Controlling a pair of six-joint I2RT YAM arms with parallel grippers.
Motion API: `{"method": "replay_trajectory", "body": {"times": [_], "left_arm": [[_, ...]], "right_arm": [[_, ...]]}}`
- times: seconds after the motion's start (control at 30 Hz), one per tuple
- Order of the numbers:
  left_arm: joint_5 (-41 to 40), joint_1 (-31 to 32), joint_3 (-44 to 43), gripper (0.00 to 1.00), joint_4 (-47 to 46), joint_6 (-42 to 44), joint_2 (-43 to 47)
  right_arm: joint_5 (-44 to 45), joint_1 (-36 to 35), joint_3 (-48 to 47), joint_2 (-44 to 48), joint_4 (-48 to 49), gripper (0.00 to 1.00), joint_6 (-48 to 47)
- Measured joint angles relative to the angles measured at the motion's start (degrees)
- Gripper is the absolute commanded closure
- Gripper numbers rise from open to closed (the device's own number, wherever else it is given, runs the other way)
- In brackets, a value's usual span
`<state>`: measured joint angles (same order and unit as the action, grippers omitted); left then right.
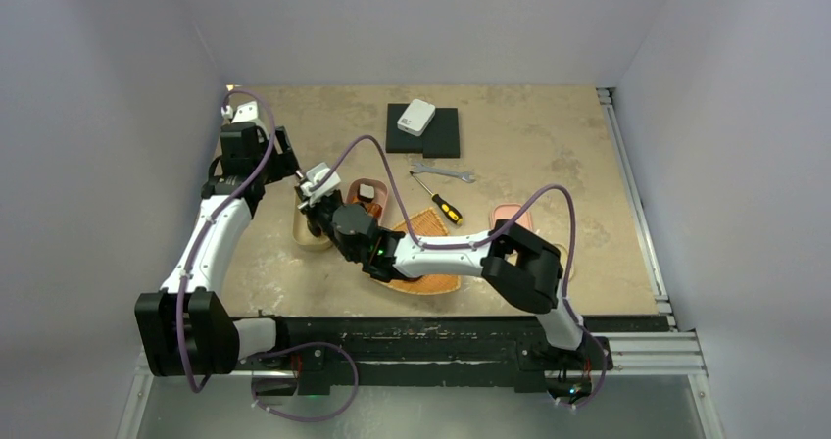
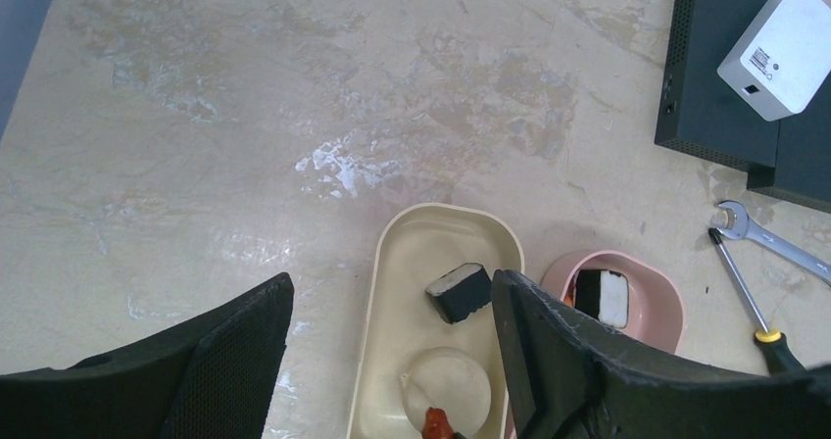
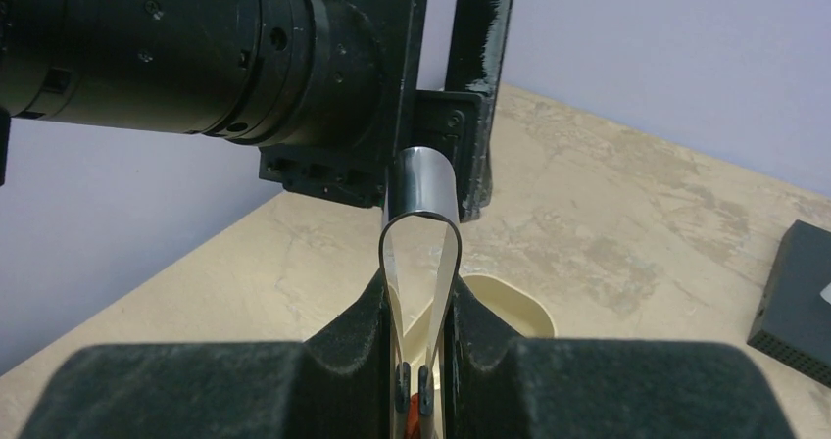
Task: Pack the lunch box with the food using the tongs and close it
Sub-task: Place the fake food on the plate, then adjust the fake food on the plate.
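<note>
i count two black-and-white pieces [image 2: 459, 292] [image 2: 600, 297], one beige bun [image 2: 449, 385], one wrench [image 2: 774, 246], one screwdriver [image 2: 781, 353] and one pair of tongs [image 3: 421, 263].

In your right wrist view, the right gripper [image 3: 419, 307] has its two black foam-padded fingers [image 3: 343, 351] pressed in on a pair of thin shiny metal tongs [image 3: 419, 225]. The tongs' rounded loop end stands up above the pads, and their two strips run down close together between them. At the bottom edge, a small red-orange food bit [image 3: 419, 412] shows between the strips; you cannot tell whether they grip it. Just behind the right pad lies the rounded corner of a cream plastic lunch box [image 3: 519, 304] on the beige marbled table [image 3: 627, 223]. The other arm's black cylindrical wrist [image 3: 196, 47] fills the upper left, close behind the loop. A dark ribbed box [image 3: 796, 297] sits at the right edge.
</note>
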<state>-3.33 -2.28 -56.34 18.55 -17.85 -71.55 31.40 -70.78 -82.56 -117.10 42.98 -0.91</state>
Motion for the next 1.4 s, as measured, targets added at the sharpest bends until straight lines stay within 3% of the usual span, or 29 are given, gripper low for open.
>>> {"method": "replay_trajectory", "body": {"times": [0.17, 0.4, 0.53, 1.03, 1.4], "left_arm": [[0.8, 0.0, 0.0, 0.27, 0.0, -0.1, 0.2], [1.4, 0.0, 0.0, 0.27, 0.0, -0.1, 0.3], [1.7, 0.0, 0.0, 0.27, 0.0, -0.1, 0.3], [1.8, 0.0, 0.0, 0.27, 0.0, -0.1, 0.3], [1.3, 0.0, 0.0, 0.27, 0.0, -0.1, 0.3]], "right_arm": [[-0.5, 0.0, -3.3, -3.1, -0.2, 1.00, -0.6], [-1.0, 0.0, -6.5, -5.6, -0.8, 0.77, -0.6], [-1.0, 0.0, -6.8, -5.7, -1.4, 0.69, -0.6], [-1.0, -0.1, -6.4, -4.9, -1.3, 0.77, -0.7], [0.6, -1.4, 6.8, 12.1, -1.4, 0.80, -0.8]]}}
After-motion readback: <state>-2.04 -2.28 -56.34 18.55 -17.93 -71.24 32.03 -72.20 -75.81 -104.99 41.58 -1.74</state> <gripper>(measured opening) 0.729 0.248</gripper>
